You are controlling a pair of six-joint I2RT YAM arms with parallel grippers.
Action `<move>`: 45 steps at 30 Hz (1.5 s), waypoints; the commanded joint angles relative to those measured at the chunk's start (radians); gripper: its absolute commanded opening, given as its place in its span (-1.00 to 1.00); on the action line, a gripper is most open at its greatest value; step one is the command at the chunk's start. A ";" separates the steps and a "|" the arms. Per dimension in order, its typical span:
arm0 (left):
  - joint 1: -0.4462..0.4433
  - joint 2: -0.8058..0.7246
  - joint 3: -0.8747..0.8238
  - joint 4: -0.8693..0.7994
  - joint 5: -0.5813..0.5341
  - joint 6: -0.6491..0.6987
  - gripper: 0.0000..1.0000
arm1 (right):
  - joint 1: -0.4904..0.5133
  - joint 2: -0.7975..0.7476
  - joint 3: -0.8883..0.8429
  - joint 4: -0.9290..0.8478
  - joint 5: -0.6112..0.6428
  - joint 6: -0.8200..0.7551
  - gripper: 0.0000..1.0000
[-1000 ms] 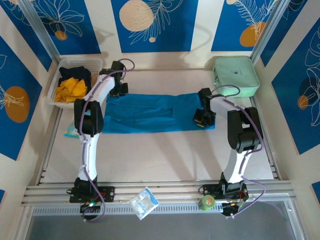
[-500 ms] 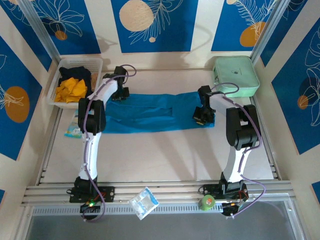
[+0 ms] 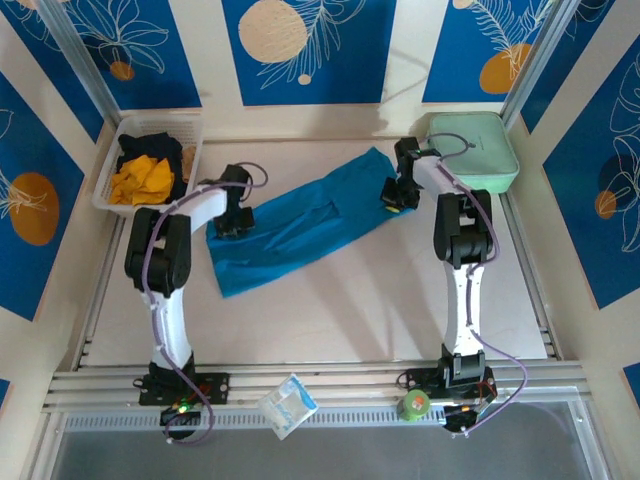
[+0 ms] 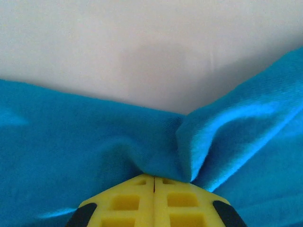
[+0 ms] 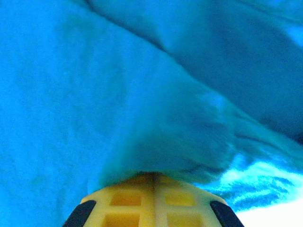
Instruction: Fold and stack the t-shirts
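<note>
A teal-blue t-shirt, folded into a long band, lies slanted across the table from lower left to upper right. My left gripper is shut on its left end; in the left wrist view the yellow fingers pinch a fold of the teal-blue t-shirt. My right gripper is shut on the shirt's right end near the back, and the teal-blue t-shirt bunches over the yellow fingertips. Orange-yellow t-shirt and black t-shirt lie crumpled in the white basket.
A mint-green hard case sits at the back right, close to the right gripper. A small clear plastic packet lies on the front rail. A green object rests by the right arm's base.
The shirt has swung from lying level to slanting: the right gripper carried its end towards the back, the left gripper pulled its end forward.
</note>
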 commanded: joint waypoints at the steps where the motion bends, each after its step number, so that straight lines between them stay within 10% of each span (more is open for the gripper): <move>1: -0.054 -0.049 -0.175 -0.012 0.104 -0.097 -0.99 | -0.008 0.136 0.154 -0.110 -0.054 -0.034 -1.00; 10: -0.242 -0.300 -0.575 0.250 0.283 -0.418 -0.88 | -0.013 0.450 0.704 -0.291 -0.198 -0.046 -1.00; 19: -0.521 -0.455 -0.708 0.323 0.272 -0.686 -0.73 | -0.014 0.451 0.710 -0.247 -0.253 -0.025 -1.00; 30: -0.544 -0.639 -0.535 -0.004 0.071 -0.591 -0.47 | -0.015 0.309 0.705 -0.271 -0.292 -0.035 -1.00; 36: -0.537 -0.657 -0.510 -0.043 0.032 -0.522 -0.39 | 0.020 0.044 0.402 -0.209 -0.187 -0.011 -1.00; 45: -0.525 -0.481 -0.577 0.103 0.123 -0.469 -0.81 | 0.090 -0.317 -0.304 0.096 -0.103 0.195 -1.00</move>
